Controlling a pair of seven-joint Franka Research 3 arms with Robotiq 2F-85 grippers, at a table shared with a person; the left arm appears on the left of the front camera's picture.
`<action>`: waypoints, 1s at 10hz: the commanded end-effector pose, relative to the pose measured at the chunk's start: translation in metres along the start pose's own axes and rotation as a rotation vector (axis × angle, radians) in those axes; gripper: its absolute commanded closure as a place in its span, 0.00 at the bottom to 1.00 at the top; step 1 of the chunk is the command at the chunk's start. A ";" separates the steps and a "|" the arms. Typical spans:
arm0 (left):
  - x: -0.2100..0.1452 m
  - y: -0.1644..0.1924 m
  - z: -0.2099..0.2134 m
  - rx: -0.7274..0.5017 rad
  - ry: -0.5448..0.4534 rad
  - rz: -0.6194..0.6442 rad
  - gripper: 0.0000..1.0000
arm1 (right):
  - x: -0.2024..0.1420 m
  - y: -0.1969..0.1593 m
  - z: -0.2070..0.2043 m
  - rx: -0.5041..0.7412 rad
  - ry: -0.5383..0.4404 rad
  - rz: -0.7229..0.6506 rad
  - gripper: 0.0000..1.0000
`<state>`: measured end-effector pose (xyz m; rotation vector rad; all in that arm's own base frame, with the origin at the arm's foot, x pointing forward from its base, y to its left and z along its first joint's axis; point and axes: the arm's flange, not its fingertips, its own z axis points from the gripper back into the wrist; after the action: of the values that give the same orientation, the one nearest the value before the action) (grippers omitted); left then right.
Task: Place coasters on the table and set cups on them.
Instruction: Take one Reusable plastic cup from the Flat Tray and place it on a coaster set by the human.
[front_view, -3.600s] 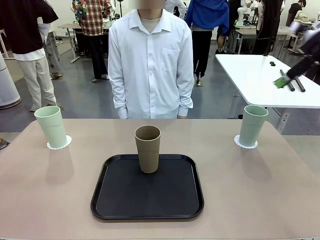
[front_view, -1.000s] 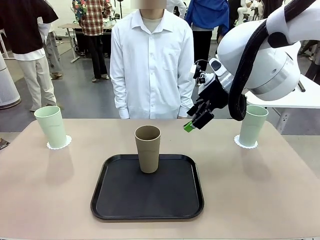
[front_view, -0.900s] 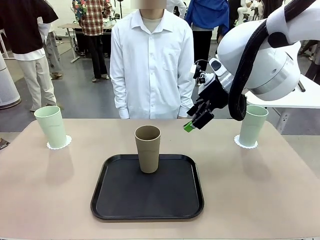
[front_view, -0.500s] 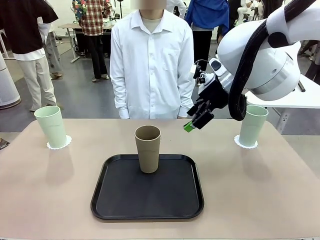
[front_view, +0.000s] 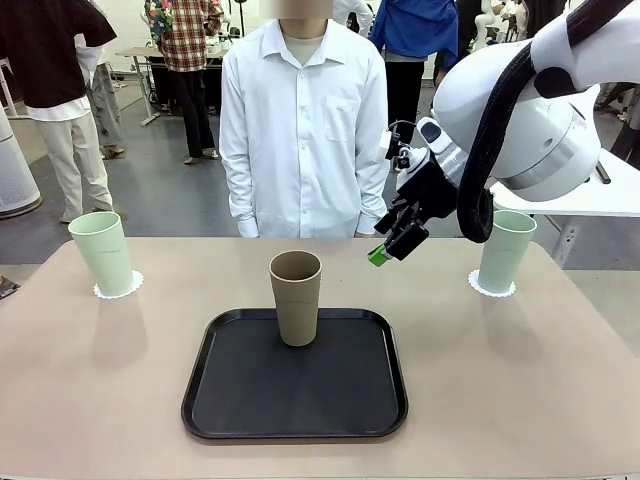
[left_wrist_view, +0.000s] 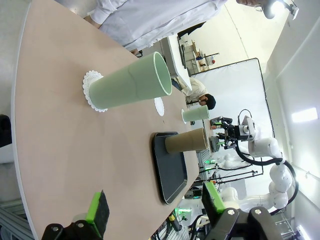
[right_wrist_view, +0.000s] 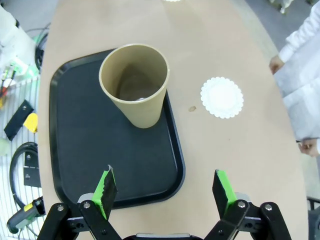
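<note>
Counter: beige-pink counter (front_view: 520, 380) shared with a person standing at its far side; a black tray (front_view: 295, 400) lies at the centre of the near half.
Left place: one mint cup (front_view: 102, 252) stands upright on its coaster (front_view: 118, 288) near the far left corner. Judged done.
Right place: a second mint cup (front_view: 505, 250) stands upright on its coaster (front_view: 491, 287) near the far right corner. Judged done.
Middle place: the third coaster (right_wrist_view: 222, 97) lies bare on the counter just beyond the tray's far edge, between the tray and the person; nothing stands on it.
Brown cup: the tan cup (front_view: 296, 296) stands upright on the tray, at its far edge, near the bare coaster but not on it.
Right hand: the right hand (front_view: 394, 240) hangs above the counter, beside and somewhat above the brown cup; in the right wrist view its green-padded fingers (right_wrist_view: 106, 191) stand wide apart, touching nothing.
Left hand: the left hand (left_wrist_view: 155, 210) has its fingers spread and empty, looking across the counter from the left mint cup's side.
Progress: all three coasters placed, two of three cups set.
Remaining: judged one step, lifting the brown cup off the tray and setting it on the bare coaster.
</note>
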<state>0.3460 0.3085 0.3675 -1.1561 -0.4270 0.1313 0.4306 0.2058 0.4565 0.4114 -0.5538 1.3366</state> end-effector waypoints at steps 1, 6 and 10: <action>-0.001 -0.002 0.001 0.000 -0.004 -0.003 0.00 | 0.002 0.001 0.003 0.008 0.032 -0.012 0.00; -0.001 -0.002 0.001 0.000 -0.004 -0.003 0.00 | -0.019 -0.006 -0.010 0.121 -0.209 -0.025 0.00; -0.001 -0.002 0.001 0.000 -0.004 -0.003 0.00 | -0.066 -0.005 -0.034 0.199 -0.730 -0.043 0.00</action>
<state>0.3459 0.3086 0.3674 -1.1561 -0.4271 0.1316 0.4356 0.1760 0.4202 0.9990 -0.9534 1.1840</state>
